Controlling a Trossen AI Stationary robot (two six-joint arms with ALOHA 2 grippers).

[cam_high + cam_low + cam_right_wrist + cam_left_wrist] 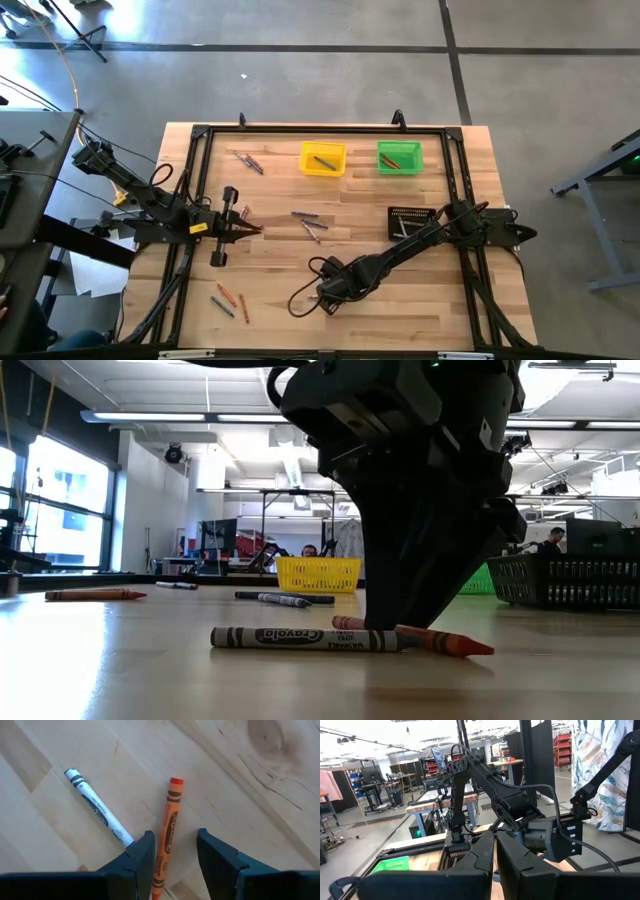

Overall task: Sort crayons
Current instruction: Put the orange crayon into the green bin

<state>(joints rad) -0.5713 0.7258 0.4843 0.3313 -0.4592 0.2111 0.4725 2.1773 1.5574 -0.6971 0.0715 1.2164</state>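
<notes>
The right gripper (pixel 174 851) is down low near the front edge of the tabletop (pixel 400 320), about the middle. Its two fingers (pixel 134 860) are a little apart, and an orange crayon (pixel 167 827) lies right between them. Nothing is held yet. A white crayon (pixel 95 806) lies just beside the orange one and runs in next to one finger.

To do this step well, I think the gripper should go straight down until the fingers almost touch the wood, then close slowly on the orange crayon only. It should keep the white crayon outside the fingers, or it may grab both or push one away. The crayon is thin and round, so it may roll.

Other crayons lie well apart: some near the left front corner (pixel 228 300), some in the middle (pixel 308 224), some near the back edge (pixel 248 161). The yellow bin (pixel 323 158) and the green bin (pixel 399 157) sit by the back edge, each with a crayon inside.

The left gripper (pixel 250 230) waits above the left side of the tabletop, its fingers nearly together and holding nothing.
</notes>
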